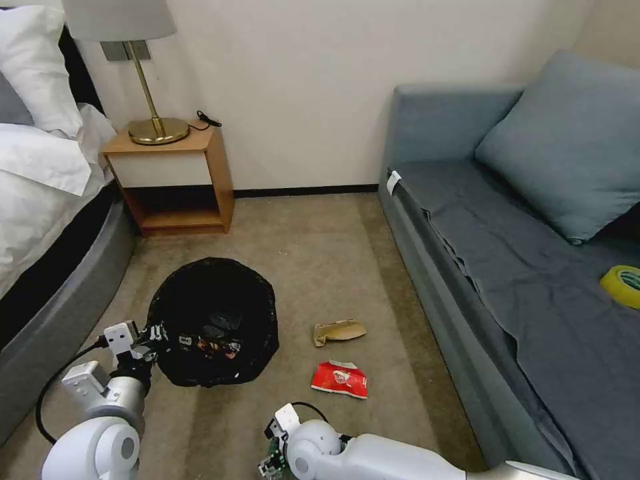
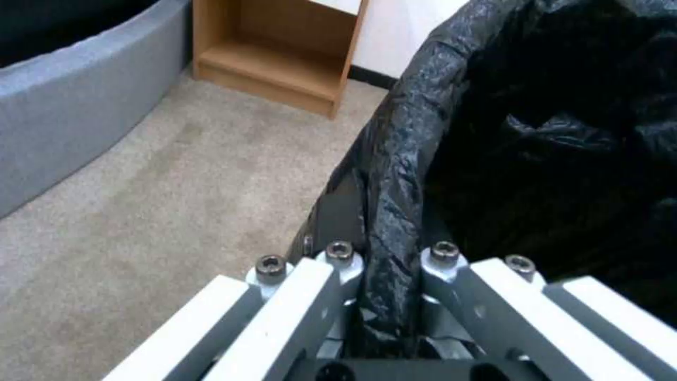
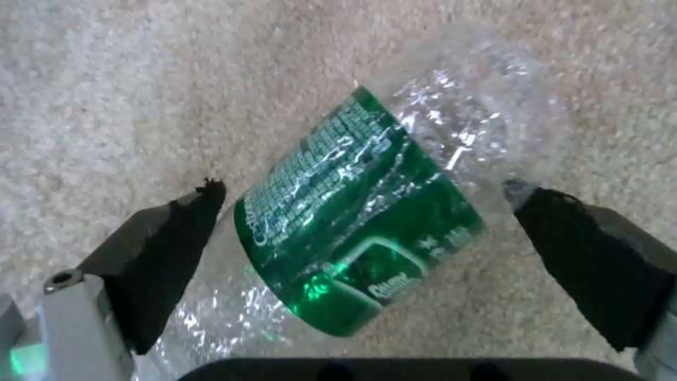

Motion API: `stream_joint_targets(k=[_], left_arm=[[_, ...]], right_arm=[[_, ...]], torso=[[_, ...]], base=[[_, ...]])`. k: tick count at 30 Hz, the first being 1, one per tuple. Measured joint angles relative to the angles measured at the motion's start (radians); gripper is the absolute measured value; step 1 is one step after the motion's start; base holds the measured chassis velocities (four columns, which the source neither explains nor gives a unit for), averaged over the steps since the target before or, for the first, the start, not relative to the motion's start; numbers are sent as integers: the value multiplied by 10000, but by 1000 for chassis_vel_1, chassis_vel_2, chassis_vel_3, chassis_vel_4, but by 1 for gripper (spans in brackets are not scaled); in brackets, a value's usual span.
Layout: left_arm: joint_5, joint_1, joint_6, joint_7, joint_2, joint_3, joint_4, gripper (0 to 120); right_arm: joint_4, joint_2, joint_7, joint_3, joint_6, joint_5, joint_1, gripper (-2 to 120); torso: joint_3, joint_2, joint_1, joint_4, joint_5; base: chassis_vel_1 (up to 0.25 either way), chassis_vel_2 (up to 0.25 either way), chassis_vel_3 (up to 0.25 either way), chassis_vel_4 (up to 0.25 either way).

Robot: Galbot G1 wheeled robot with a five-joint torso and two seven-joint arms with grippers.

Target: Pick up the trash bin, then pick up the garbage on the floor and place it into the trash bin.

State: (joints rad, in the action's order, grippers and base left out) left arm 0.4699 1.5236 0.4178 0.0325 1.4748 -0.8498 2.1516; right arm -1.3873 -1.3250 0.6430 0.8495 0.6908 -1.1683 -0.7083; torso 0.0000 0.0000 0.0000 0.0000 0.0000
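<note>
The trash bin point(image 1: 213, 313), lined with a crinkled black bag, is at the left on the carpet, and a piece of garbage, a wrapper point(image 1: 207, 345), lies inside it. My left gripper point(image 1: 157, 333) is shut on its near-left rim; in the left wrist view the fingers point(image 2: 338, 259) pinch the bagged rim point(image 2: 395, 174). More garbage lies to the bin's right: a tan paper scrap point(image 1: 339, 331) and a red-and-white wrapper point(image 1: 340, 380). My right gripper point(image 1: 270, 460) is low by the near floor. It stands open point(image 3: 365, 186) around a clear bottle with a green label point(image 3: 353, 222), a pad on each side.
A bed point(image 1: 47, 220) runs along the left and a grey sofa point(image 1: 507, 267) along the right, with a yellow tape roll point(image 1: 623, 285) on its seat. A wooden nightstand point(image 1: 177, 180) with a lamp stands against the far wall. Open carpet lies between them.
</note>
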Motion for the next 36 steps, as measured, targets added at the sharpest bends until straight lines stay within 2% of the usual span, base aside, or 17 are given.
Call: stream_joint_targets(k=[9, 12, 14, 15, 17, 19, 23, 31, 36], left_arm=[[0, -14, -11, -16, -7, -26, -7, 4], [0, -22, -19, -19, -8, -37, -7, 4], [2, -25, -23, -23, -8, -57, -9, 4], [2, -25, -23, -23, -8, -57, -9, 4], [3, -24, -26, -27, -7, -64, -22, 4], [3, -24, -28, -29, -6, -65, -23, 4], [7, -20, -31, -32, -10, -69, -25, 4], [14, -60, -31, -28, -52, -93, -99, 4], [20, -114, 7, -14, -97, -91, -159, 4]], right_arm=[[284, -99, -194, -34, -106, 170, -102, 98], [323, -100, -252, -49, -180, 194, -105, 85], [351, -97, -344, -87, -235, 206, -118, 69], [351, -97, -344, -87, -235, 206, -118, 69], [358, -98, -405, -88, -247, 205, -134, 56], [363, -98, -406, -90, -248, 209, -136, 54], [344, -72, -416, -110, -265, 217, -125, 35], [60, 134, -285, -575, -370, 219, 153, 19], [-147, 307, -151, -976, -447, 212, 367, 19]], torso=[[0, 0, 0, 0, 0], [0, 0, 0, 0, 1], [0, 0, 0, -1, 1], [0, 0, 0, -1, 1], [0, 0, 0, 0, 2], [0, 0, 0, 0, 2], [0, 1, 0, 0, 1], [1, 0, 0, 0, -1], [1, 0, 0, -1, -1]], base=[[0, 0, 0, 0], [0, 0, 0, 0], [0, 0, 0, 0], [0, 0, 0, 0], [0, 0, 0, 0], [0, 0, 0, 0], [0, 0, 0, 0], [0, 0, 0, 0], [0, 0, 0, 0]])
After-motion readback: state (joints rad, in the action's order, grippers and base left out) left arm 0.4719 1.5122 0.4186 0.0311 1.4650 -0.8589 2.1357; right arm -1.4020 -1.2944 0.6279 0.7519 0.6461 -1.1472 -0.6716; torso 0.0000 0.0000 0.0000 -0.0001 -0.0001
